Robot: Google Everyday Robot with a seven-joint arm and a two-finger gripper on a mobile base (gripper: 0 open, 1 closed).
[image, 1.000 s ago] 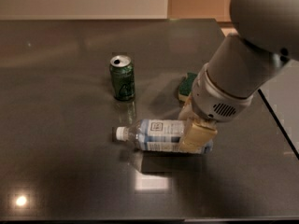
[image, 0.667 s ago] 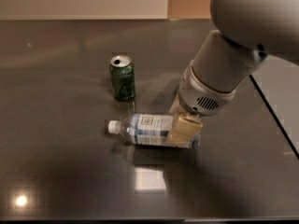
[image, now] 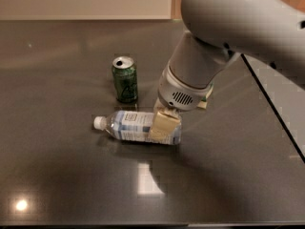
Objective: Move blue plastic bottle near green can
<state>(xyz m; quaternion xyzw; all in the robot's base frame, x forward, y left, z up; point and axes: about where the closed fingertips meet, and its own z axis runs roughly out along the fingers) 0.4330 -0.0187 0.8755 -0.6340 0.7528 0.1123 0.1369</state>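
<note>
Two drink containers sit on the dark desk. Farthest left of the gripper is the white cap of the blue plastic bottle, which lies on its side and reaches right until its far end passes under the gripper. Since a moment ago the bottle and gripper have slid left together, and the cap now lies left of the green can rather than below it. The can has not moved; it stands upright just behind and left of the gripper, close to the bottle's middle but not touching it.

The gripper is clamped on the bottle, one pale finger lying across the right part of its body. Just right of and behind the gripper, a corner of a green-and-yellow sponge peeks out from under the grey arm.

The bottle's label is white and pale blue with a small dark square; no words can be read. The can bears dark markings, its brand unreadable.
</note>
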